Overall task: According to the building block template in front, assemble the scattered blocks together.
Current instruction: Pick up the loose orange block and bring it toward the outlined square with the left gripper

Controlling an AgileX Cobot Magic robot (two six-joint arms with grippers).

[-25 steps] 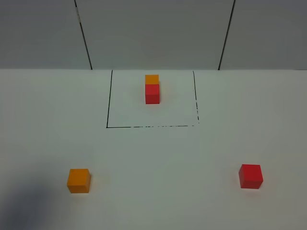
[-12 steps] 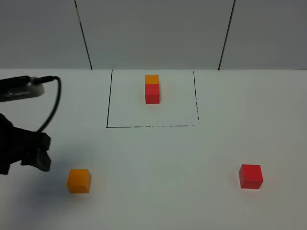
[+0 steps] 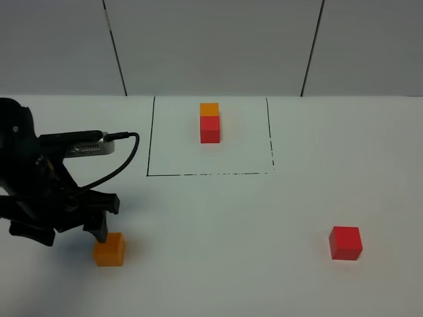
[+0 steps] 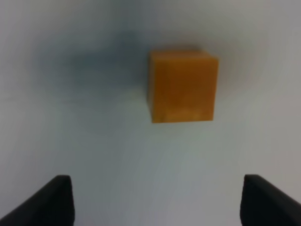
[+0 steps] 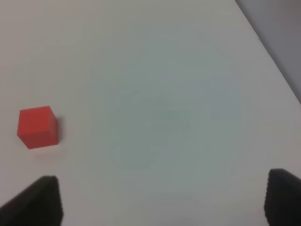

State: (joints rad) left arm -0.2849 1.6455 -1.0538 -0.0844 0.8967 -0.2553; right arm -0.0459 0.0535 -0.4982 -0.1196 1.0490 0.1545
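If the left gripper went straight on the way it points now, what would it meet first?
Probably the orange cube, ahead of the open left gripper, inside its gap; nothing shows between, but depth is unclear.

two orange cubes (image 3: 109,249), two red cubes (image 3: 346,242)

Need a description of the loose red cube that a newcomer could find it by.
On the white table, find the black drawn square at the far middle. Come nearer and to its right: the loose red cube sits alone on bare surface. Unlike the template pair inside the square, it is unframed and joined to nothing, and the other loose cube is orange.
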